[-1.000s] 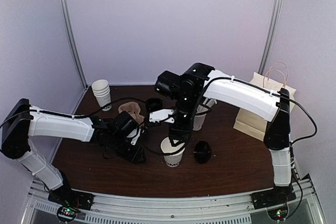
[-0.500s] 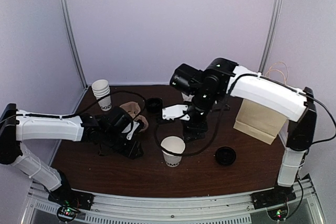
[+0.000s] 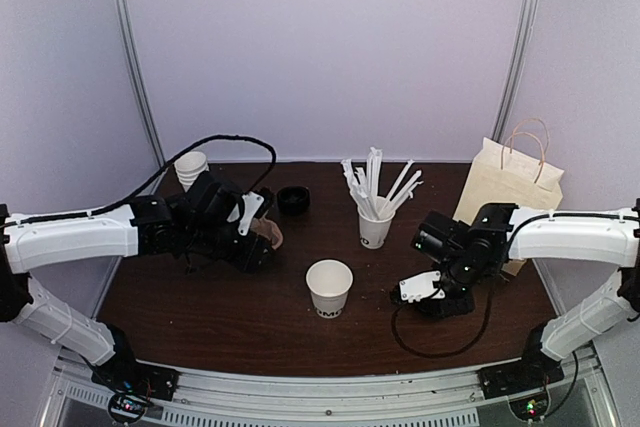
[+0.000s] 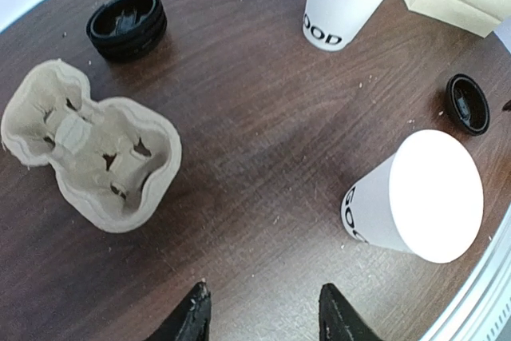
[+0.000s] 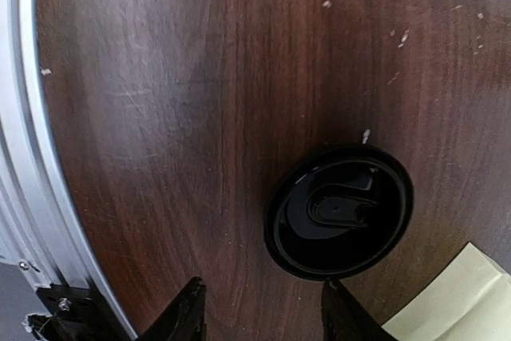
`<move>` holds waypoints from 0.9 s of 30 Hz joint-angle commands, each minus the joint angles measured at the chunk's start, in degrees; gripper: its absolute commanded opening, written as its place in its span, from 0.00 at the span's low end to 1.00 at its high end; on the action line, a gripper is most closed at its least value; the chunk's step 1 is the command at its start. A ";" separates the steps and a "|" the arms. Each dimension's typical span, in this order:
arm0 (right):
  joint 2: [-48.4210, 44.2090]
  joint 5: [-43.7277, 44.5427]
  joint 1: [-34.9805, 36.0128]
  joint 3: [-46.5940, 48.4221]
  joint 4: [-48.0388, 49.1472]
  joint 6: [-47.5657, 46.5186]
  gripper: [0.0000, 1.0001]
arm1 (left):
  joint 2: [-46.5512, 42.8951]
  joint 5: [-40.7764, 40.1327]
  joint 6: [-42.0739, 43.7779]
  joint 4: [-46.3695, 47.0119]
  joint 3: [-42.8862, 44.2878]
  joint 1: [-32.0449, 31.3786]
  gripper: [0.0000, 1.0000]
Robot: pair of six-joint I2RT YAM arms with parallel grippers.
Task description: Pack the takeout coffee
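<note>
Where the dark brown wooden counter [image 3: 250,322] lies barest, near its middle, stands the small white paper cup with black lettering near its base [image 3: 329,287], upright, its mouth uncovered. The round black plastic dome lid [image 5: 339,212] lies on the wood at the cup's 3 o'clock, apart from it. The right tool [image 5: 263,297] hangs low over that spot with its jaws spread and gripping nothing. The lid is just ahead of its fingertips, and a corner of the tan paper bag with twine handles [image 3: 505,187] is close beside the lid. The left tool [image 4: 263,313] is at the cup's 10 o'clock, its jaws likewise parted and holding nothing, above bare wood next to the pale moulded-pulp two-pocket cup carrier [image 4: 88,145]. A short stack of black lids [image 3: 293,199] sits at the cup's 11 o'clock. A white paper cup of long white straws [image 3: 375,227] is at 1 o'clock, and a stack of white paper cups [image 3: 190,169] is at the far left, about 10 o'clock.
</note>
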 commanded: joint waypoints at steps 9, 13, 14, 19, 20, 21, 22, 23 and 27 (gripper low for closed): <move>6.64 2.58 -1.10 -5.78 14.39 -0.30 0.45 | 0.78 0.51 0.64 2.07 2.33 0.25 0.47; 8.17 2.48 -1.36 -6.30 14.88 -0.27 0.43 | -0.38 -0.21 0.61 2.02 1.48 0.29 0.47; 8.54 2.62 -1.43 -6.35 14.94 -0.17 0.42 | -0.46 -0.36 0.65 2.02 1.36 0.28 0.47; 9.83 3.11 -1.71 -6.40 14.81 0.71 0.41 | -0.39 -0.34 0.72 1.94 1.11 0.33 0.47; 10.01 3.11 -1.78 -6.44 14.80 0.92 0.40 | -0.29 -0.36 0.76 1.94 1.15 0.29 0.47; 10.32 3.11 -1.76 -6.48 14.68 1.06 0.40 | -0.23 -0.33 0.77 1.93 1.15 0.33 0.47; 10.54 3.11 -1.80 -6.59 14.70 1.32 0.39 | -0.21 -0.30 0.77 1.90 1.15 0.29 0.47; 10.80 3.11 -1.85 -6.69 14.71 1.49 0.38 | -0.20 -0.32 0.77 1.94 1.15 0.25 0.48; 12.12 4.70 -2.13 -6.59 14.47 2.26 0.30 | -0.34 -0.37 0.94 2.20 0.99 0.28 0.48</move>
